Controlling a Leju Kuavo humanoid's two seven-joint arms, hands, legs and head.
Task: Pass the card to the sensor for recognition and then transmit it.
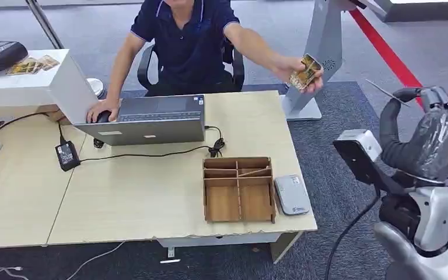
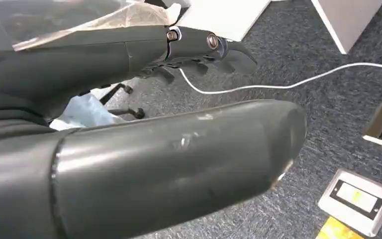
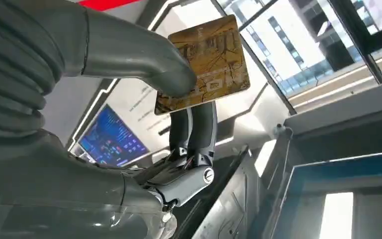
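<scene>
My right hand [image 1: 437, 116] is raised beside the table's right end and pinches a gold patterned card [image 3: 204, 64] between thumb [image 3: 144, 59] and fingers. In the head view that card [image 1: 388, 92] shows edge-on as a thin sliver, pointing toward the person. The person behind the desk stretches an arm out and holds a second gold card [image 1: 305, 71] in their own hand. A flat grey sensor [image 1: 291, 195] lies on the table's near right corner, next to a wooden divided box [image 1: 238, 188]. My left hand [image 2: 179, 99] hangs over the carpet, fingers extended, holding nothing.
A laptop [image 1: 151, 119] with cable and power adapter [image 1: 67, 156] sits mid-table, the person's other hand beside it. A white kiosk stand [image 1: 321, 52] rises behind the table's right end. More cards [image 1: 32, 64] lie on a white box far left. Floor sockets [image 2: 358, 199] dot the carpet.
</scene>
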